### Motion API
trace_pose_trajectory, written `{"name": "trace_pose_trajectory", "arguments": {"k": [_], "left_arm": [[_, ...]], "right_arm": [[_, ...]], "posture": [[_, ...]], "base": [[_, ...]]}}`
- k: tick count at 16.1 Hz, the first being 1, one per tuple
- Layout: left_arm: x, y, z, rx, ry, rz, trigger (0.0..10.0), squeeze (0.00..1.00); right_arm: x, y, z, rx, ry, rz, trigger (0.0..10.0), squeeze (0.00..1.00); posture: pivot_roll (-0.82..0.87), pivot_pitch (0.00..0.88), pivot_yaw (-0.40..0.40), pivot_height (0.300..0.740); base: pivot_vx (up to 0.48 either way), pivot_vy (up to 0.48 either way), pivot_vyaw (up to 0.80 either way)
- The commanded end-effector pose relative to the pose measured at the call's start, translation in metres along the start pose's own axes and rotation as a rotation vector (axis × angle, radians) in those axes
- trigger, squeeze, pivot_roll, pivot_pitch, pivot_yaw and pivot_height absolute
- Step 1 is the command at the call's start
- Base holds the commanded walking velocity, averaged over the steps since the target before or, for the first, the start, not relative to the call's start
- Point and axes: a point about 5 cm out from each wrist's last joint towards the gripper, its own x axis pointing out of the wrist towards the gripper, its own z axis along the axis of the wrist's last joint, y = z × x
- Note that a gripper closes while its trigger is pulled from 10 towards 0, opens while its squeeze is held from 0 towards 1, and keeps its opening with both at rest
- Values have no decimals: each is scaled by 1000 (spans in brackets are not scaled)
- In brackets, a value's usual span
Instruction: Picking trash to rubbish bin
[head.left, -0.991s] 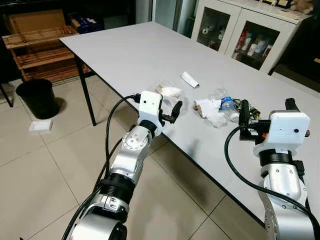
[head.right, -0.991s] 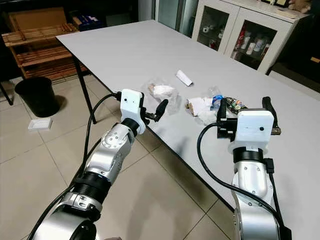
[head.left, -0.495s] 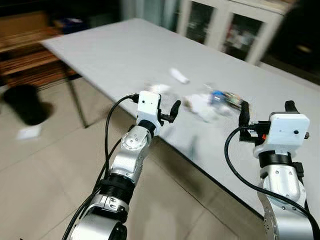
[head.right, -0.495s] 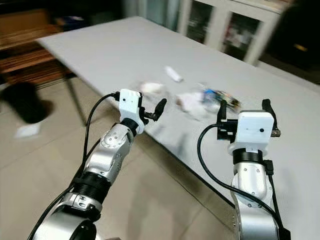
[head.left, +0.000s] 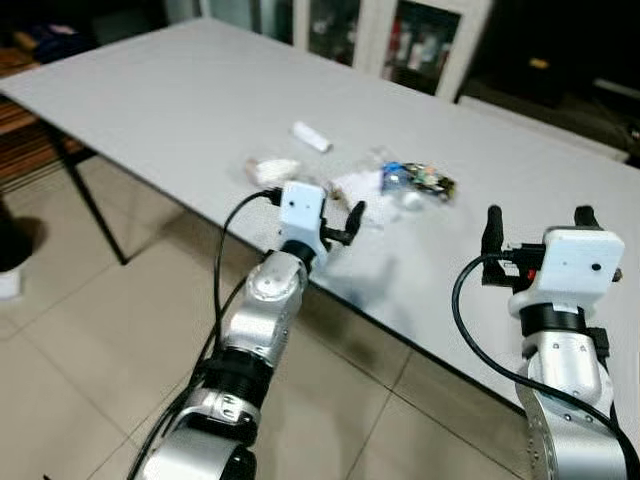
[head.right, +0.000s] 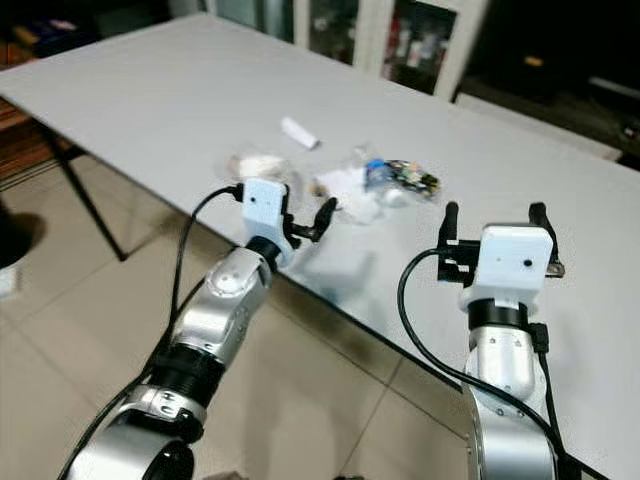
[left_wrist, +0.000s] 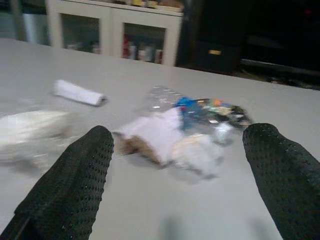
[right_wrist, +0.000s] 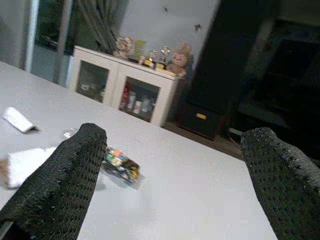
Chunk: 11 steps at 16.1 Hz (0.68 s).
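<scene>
Trash sits in a small heap near the front edge of the grey table (head.left: 180, 90): a crumpled white tissue (left_wrist: 152, 131), a blue-labelled plastic bottle (head.left: 392, 178), a shiny colourful wrapper (head.left: 430, 181), a clear bag with something white in it (head.left: 268, 168), and a rolled white paper (head.left: 311, 136) a little farther back. The left gripper (head.left: 337, 224) hangs at the table edge, just beside the heap, with its two black fingers (left_wrist: 75, 180) spread wide and nothing between them. From its wrist camera the tissue lies right in the gap ahead, so that looks like the first thing to grab. The right gripper (head.left: 536, 222) is up over the table, off to the side of the heap, fingers spread wide too and holding nothing. To do this step well, the left gripper should go forward and a bit down, keep the tissue in the middle of the gap, and squeeze only when both fingers are on either side of it. It should pinch the thick part, because thin tissue slips out easily. It should also go slowly, or a finger may push the bottle and make it roll away. No rubbish bin can be made out for sure here; a dark shape (head.left: 8, 240) stands on the floor far to the left.
</scene>
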Motion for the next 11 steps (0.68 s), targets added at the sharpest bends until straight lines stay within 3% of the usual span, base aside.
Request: {"name": "trace_pose_trajectory", "arguments": {"k": [1, 11], "left_arm": [[1, -2, 2, 5, -5, 6, 10000, 0], [3, -1, 5, 13, -11, 4, 10000, 0]], "right_arm": [[1, -2, -1, -3, 6, -15, 10000, 0], [-2, -6, -5, 29, 23, -52, 10000, 0]], "posture": [[88, 39, -54, 740], [86, 30, -36, 740]], "base": [[0, 0, 0], [0, 0, 0]]}}
